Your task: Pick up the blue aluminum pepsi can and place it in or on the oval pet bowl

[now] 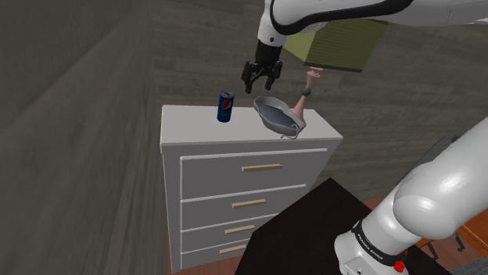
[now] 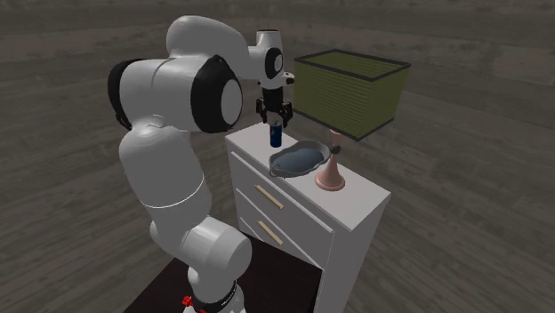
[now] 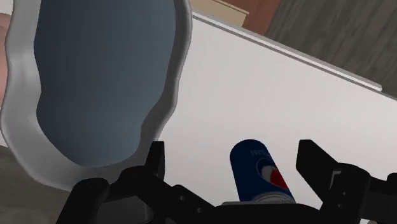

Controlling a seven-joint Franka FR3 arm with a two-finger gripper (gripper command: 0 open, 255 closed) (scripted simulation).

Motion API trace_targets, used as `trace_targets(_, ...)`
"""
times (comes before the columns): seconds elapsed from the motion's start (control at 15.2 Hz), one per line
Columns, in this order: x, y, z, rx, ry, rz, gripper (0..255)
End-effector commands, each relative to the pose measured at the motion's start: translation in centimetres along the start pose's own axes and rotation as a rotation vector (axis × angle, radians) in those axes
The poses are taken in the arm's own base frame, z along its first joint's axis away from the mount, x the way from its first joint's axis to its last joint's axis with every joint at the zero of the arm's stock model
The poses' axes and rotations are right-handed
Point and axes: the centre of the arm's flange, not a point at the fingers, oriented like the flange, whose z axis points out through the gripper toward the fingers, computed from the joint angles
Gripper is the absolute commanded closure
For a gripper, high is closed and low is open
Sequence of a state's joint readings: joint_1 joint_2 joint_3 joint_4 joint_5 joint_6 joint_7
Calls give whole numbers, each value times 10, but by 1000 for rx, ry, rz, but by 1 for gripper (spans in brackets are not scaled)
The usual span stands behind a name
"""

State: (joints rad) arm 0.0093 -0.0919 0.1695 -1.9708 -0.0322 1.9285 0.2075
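Note:
A blue Pepsi can (image 1: 226,106) stands upright on the white dresser top (image 1: 195,129), left of the bowl in the shoulder view. The grey oval bowl (image 1: 275,116) with a blue-grey inside lies beside it. My black gripper (image 1: 262,79) hangs open above the dresser, between can and bowl, a little higher than the can's top. In the wrist view the can (image 3: 261,170) shows between my spread fingers (image 3: 154,159), untouched, with the bowl (image 3: 102,76) off to one side. From the second exterior view the gripper (image 2: 274,113) sits just above the can (image 2: 276,136), the bowl (image 2: 298,160) close by.
A pink lamp base (image 1: 301,109) stands behind the bowl, its olive green shade (image 1: 336,43) overhead near my wrist. The dresser (image 1: 250,195) has several drawers with light handles. A dark wall runs along the shoulder view's left.

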Motion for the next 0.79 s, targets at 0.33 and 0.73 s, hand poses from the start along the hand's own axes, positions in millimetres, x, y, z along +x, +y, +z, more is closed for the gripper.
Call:
trace_targets(0.33,79,-39,39,42,-37,6,0)
trace_targets(0.73,95,-48,69,51,-45,7,0)
